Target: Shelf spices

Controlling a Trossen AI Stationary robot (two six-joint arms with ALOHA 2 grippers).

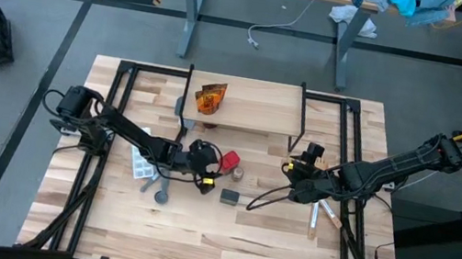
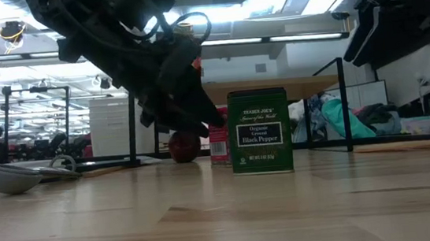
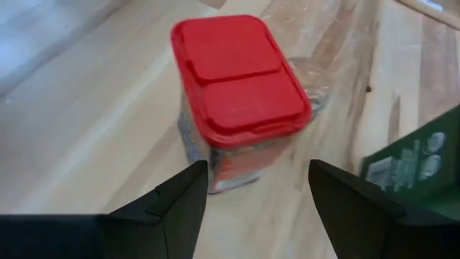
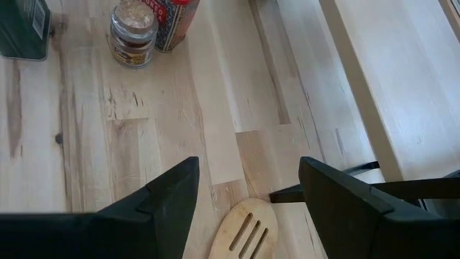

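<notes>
Left tool hung above the red box, fingers spread wide, nothing held, box standing upright on the counter between and beyond the tips. Judged mid-approach for a grasp. Risks from here: closing off-centre and tipping the box, since the lid sat skewed to the fingers; or clipping the green pepper tin, just beside the box, and knocking it over. Also near: small jar touching or almost touching the box, likely to roll if nudged.

Shelf stood at the counter's far side, one orange packet already on it; a lift too low could strike the plank's edge or its black legs, and a careless placement could shove the packet off.

Right tool waited over the right of the counter, fingers apart and empty, above a slotted wooden utensil; little danger there unless swung inward.
</notes>
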